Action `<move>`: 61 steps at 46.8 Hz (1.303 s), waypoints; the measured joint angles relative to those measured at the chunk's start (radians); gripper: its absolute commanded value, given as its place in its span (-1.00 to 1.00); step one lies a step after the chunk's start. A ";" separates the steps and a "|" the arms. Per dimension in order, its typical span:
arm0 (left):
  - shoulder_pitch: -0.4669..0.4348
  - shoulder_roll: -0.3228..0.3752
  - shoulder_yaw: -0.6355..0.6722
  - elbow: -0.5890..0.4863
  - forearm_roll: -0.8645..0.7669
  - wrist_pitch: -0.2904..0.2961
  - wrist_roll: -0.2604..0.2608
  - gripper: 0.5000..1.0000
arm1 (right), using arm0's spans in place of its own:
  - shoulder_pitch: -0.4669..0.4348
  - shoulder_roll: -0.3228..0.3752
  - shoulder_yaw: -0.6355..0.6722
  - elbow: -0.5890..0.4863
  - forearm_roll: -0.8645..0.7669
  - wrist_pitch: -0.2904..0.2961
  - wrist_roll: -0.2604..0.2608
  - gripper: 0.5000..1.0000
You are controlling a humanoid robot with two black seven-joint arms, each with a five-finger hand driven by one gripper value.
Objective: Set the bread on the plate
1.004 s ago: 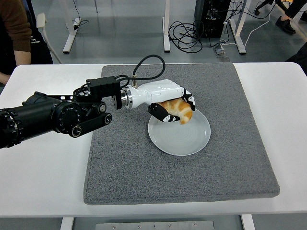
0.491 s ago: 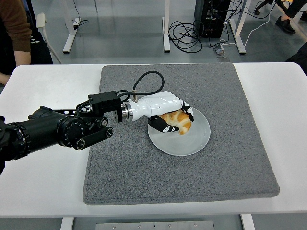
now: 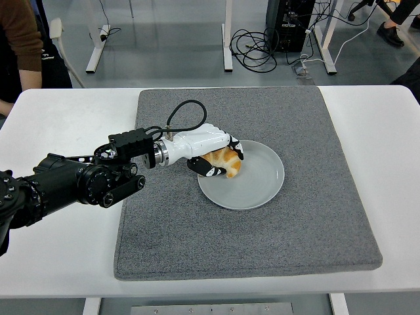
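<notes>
A golden-brown piece of bread point(image 3: 230, 162) is held in my left hand point(image 3: 220, 159), whose white and black fingers are curled around it. The bread hangs low over the left part of the white plate point(image 3: 256, 180), which lies in the middle of the grey mat point(image 3: 262, 243). Whether the bread touches the plate is hidden by the fingers. My left arm comes in from the left edge. My right arm is out of view.
The grey mat covers most of the white table point(image 3: 59, 243). A person in a brown sleeve point(image 3: 20, 39) stands at the top left behind the table. Cables and desk legs lie on the floor beyond.
My left hand has pulled back leftward and lowered with the bread, from over the plate's middle to its left part. The plate has shifted slightly left.
</notes>
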 measured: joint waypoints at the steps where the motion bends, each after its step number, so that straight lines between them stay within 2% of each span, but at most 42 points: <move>1: 0.002 0.000 -0.001 0.001 0.000 0.000 0.000 -1.00 | 0.000 0.000 0.000 0.000 0.000 0.000 0.000 1.00; 50: -0.014 0.000 -0.003 -0.010 -0.029 -0.006 0.000 -1.00 | 0.000 0.000 0.000 0.000 0.000 0.000 0.000 1.00; 61: -0.010 0.000 -0.001 -0.088 -0.026 -0.011 0.001 -1.00 | 0.000 0.000 0.000 0.000 0.000 0.000 0.000 1.00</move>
